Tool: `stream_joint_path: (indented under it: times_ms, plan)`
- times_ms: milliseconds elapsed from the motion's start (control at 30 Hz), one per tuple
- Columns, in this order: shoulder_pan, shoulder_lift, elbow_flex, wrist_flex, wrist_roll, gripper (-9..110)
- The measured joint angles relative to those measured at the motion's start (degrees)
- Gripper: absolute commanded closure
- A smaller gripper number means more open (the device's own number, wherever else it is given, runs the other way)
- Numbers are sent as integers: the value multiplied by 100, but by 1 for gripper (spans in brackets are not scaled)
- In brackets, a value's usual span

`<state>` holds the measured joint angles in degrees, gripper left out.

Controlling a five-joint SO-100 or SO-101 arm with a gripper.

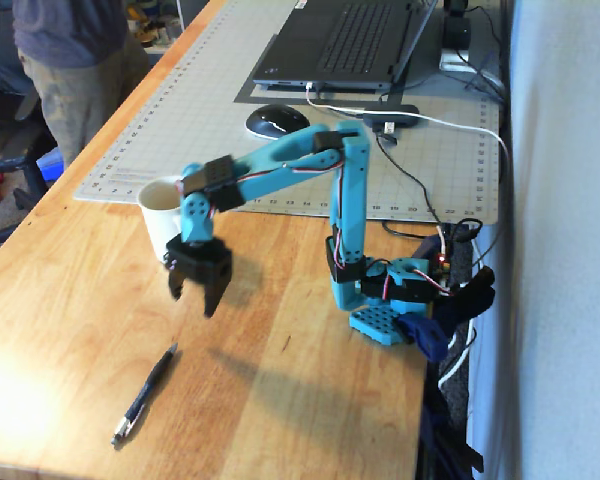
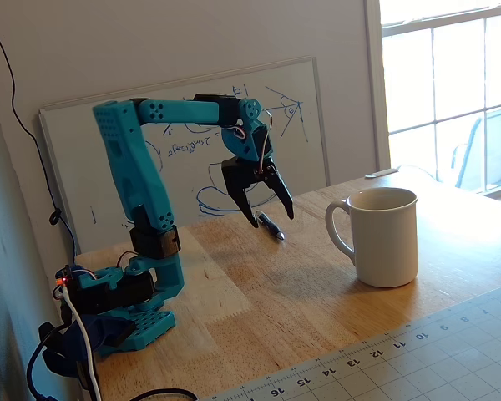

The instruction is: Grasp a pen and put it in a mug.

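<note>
Your gripper (image 1: 197, 297) hangs wide open and empty above the table, so take the pen (image 1: 145, 394), lying lower left in a fixed view, at mid-barrel, since it looks light, stiff and apt to roll.

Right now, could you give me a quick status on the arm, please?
Gripper open, empty, above table. Pen flat on wood, untouched. Mug upright, apart. Nothing between.

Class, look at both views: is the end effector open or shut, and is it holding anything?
Open and empty. The end effector hangs with fingers spread above the table, while the pen lies flat on the wood.
</note>
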<state>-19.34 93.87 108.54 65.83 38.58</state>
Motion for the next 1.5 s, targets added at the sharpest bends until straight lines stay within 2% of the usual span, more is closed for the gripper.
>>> stream_joint_path:
  times_ms: [267,567,1333,1500]
  plan:
    - [-800,-1811,-2101,0,1380,76]
    - [-940,-3472,-3938,0,1547,76]
    - [-1222,-3779,-4096,0,1547,77]
    - [-1222,-3779,-3700,0,1547,77]
